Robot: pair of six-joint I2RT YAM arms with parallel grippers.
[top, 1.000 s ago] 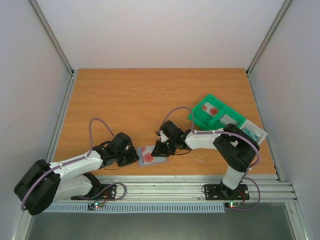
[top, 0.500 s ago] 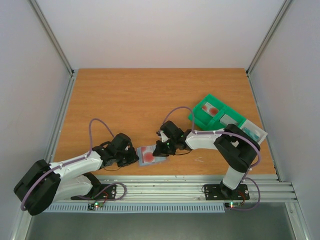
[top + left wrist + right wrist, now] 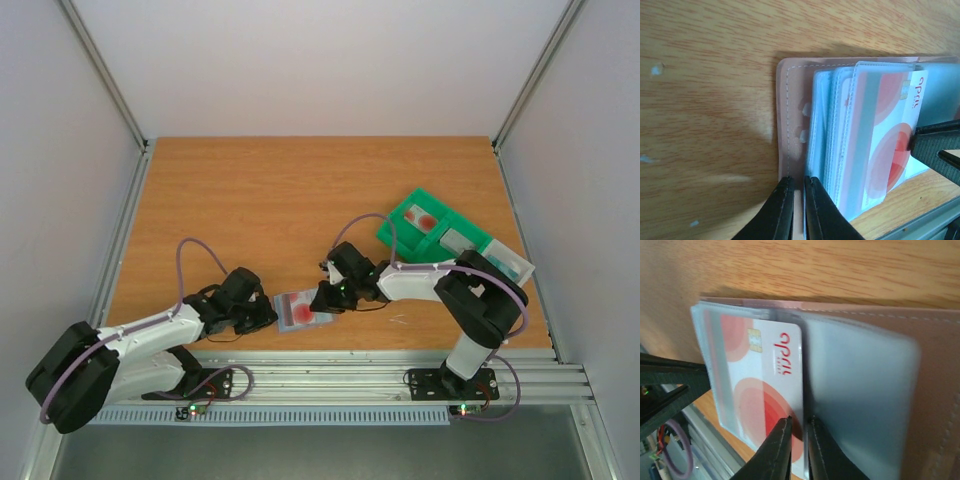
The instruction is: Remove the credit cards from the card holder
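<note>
The card holder [image 3: 300, 309] lies open near the table's front edge, its pinkish stitched panel [image 3: 790, 110] flat on the wood with clear sleeves stacked on it. My left gripper [image 3: 797, 181] is shut on the holder's near edge beside the sleeves. A white credit card with a red round mark [image 3: 765, 390] sticks partly out of the top sleeve [image 3: 860, 390]. My right gripper [image 3: 800, 421] is shut on that card's free edge, one finger on the card and the other on the sleeve side. Other cards in the sleeves are hidden.
A green compartmented tray [image 3: 430, 228] stands at the right, with a red-marked card [image 3: 425, 220] in one compartment and a pale lidded section [image 3: 505, 262] at its near end. The metal rail [image 3: 380, 375] runs just in front of the holder.
My right arm has shifted slightly rightward and its jaws have closed in on the card's edge. The left gripper and the card holder have stayed in place.
</note>
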